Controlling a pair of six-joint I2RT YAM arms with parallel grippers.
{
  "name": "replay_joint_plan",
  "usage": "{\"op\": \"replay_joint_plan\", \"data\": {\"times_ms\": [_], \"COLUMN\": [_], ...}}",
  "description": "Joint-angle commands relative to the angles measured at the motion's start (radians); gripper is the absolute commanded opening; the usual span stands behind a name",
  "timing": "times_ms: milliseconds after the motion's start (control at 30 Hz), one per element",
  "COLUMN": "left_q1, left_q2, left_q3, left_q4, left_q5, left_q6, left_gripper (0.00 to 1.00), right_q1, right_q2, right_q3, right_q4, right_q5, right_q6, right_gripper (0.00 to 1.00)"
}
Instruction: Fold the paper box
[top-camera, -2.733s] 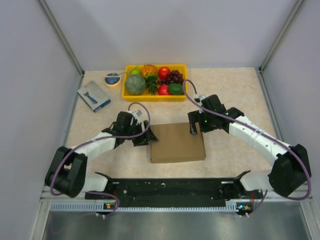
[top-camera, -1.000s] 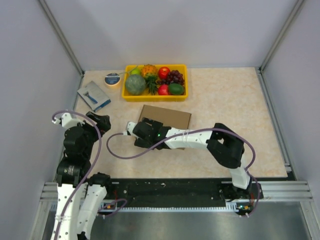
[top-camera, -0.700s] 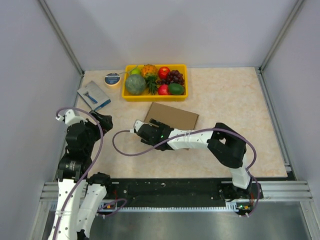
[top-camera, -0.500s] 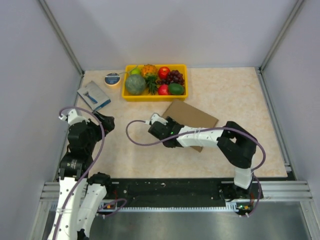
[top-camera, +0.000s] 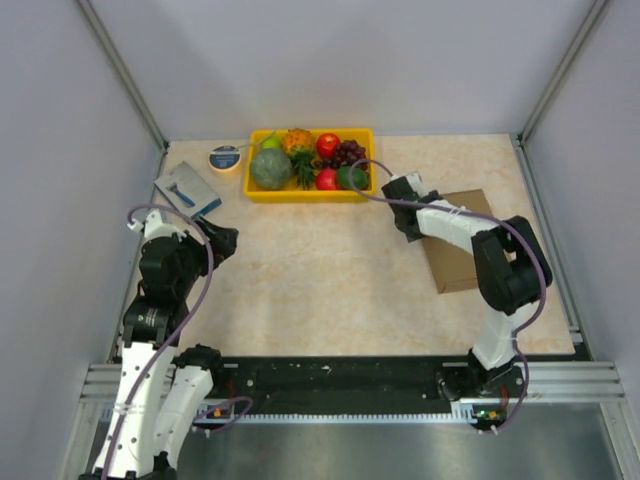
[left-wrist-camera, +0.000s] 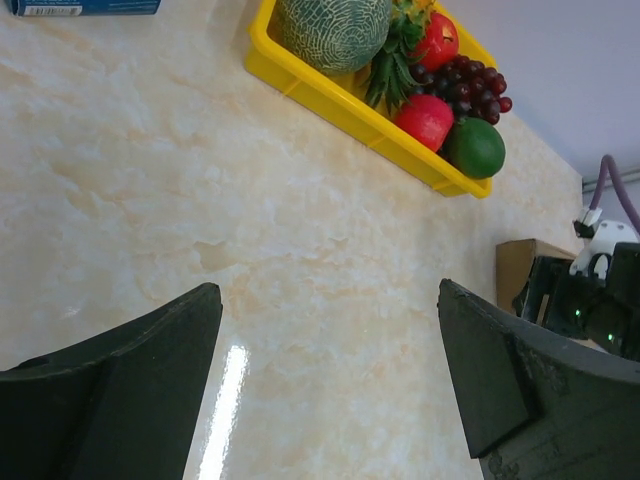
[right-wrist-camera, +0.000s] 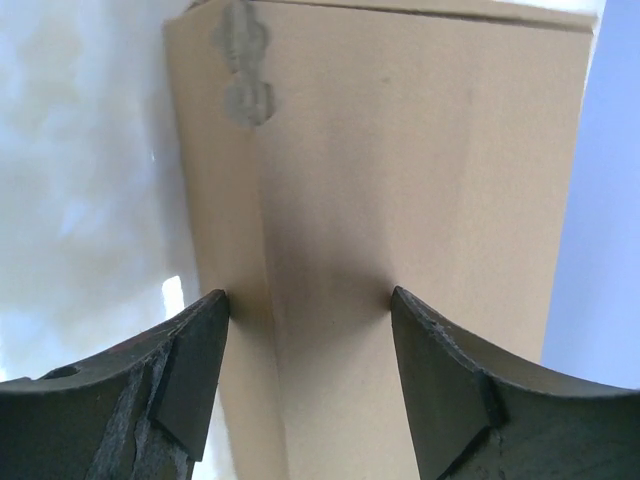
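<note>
The paper box (top-camera: 455, 268) is lying closed and flat on the right side of the table (top-camera: 320, 285), near the yellow fruit tray (top-camera: 300, 196) but not touching it. The right gripper (top-camera: 405, 220) is reaching down at the box's far left corner with its jaws partly spread. Its fingertips (right-wrist-camera: 205, 330) are straddling one cardboard edge, and whether they are pressing on it is unclear. The left gripper (top-camera: 222, 240) is hovering over the table's left side, spread wide and holding nothing.

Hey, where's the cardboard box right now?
In the top view, the box lies on the table's right side, right of and nearer than the fruit tray, with the right pincer at its far-left corner.
</note>
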Motion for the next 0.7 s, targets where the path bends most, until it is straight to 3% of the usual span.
{"op": "replay_joint_plan", "data": {"times_ms": [0, 267, 467, 667], "left_q1": [0.002, -0.05, -0.088, -0.091], "left_q2": [0.027, 0.166, 0.283, 0.411], "left_q3": [0.012, 0.093, 0.172, 0.239], "left_q4": [0.059, 0.068, 0.04, 0.03], "left_q5": [0.018, 0.007, -0.048, 0.063], "left_q6": [0.026, 0.1, 0.135, 0.121], "left_gripper": [0.93, 0.91, 0.91, 0.86], "right_q1": [-0.114, -0.227, -0.309, -0.338], "right_q2": [0.102, 0.305, 0.432, 0.684], "right_q3": [0.128, 0.288, 0.484, 0.884], "right_q4": [0.11, 0.303, 0.306, 0.151], "right_q5": [-0.056, -0.124, -0.23, -0.136], "right_q6": [-0.195, -0.544, -0.585, -0.538], "right_gripper": [0.65, 0.66, 0.66, 0.67]}}
